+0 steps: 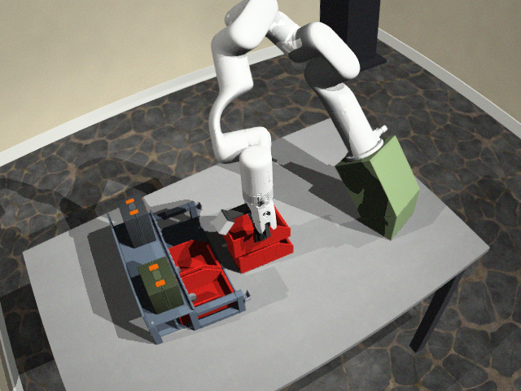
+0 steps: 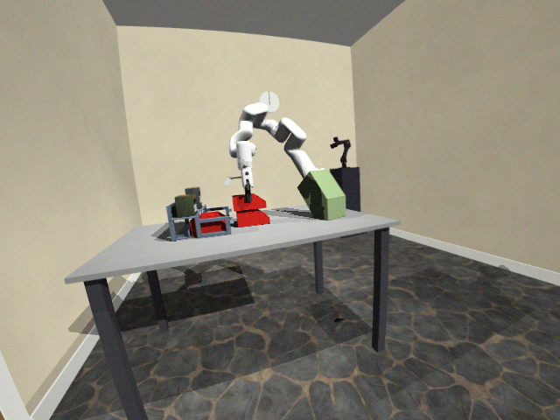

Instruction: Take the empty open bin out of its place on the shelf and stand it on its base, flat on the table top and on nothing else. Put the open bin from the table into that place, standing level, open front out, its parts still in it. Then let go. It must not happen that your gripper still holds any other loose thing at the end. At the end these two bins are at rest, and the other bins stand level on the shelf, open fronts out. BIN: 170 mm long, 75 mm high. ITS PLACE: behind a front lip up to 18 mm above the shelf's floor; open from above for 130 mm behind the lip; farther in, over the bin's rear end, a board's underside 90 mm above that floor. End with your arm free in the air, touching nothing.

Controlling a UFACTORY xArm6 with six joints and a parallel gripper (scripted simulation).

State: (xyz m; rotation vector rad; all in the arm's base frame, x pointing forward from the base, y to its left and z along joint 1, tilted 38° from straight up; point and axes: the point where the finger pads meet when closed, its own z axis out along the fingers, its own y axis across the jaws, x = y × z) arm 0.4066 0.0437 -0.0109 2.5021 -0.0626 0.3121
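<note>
My gripper (image 1: 261,235) points straight down and is shut on the wall of the empty red bin (image 1: 252,229). It holds that bin level in the air, right over the other red open bin (image 1: 264,252), which stands on the table and is mostly hidden under it. In the side view the held bin (image 2: 248,200) hangs just above the table bin (image 2: 252,219), and my gripper (image 2: 247,197) is at its top. The grey-blue shelf (image 1: 177,269) stands to the left, with a vacant place (image 1: 181,229) at its far end, next to two red bins (image 1: 201,271).
The shelf's upper row holds a dark grey bin (image 1: 134,221) and an olive bin (image 1: 162,286) with orange parts. The arm's green base block (image 1: 380,189) stands at the table's right. A black pedestal (image 2: 346,187) stands behind the table.
</note>
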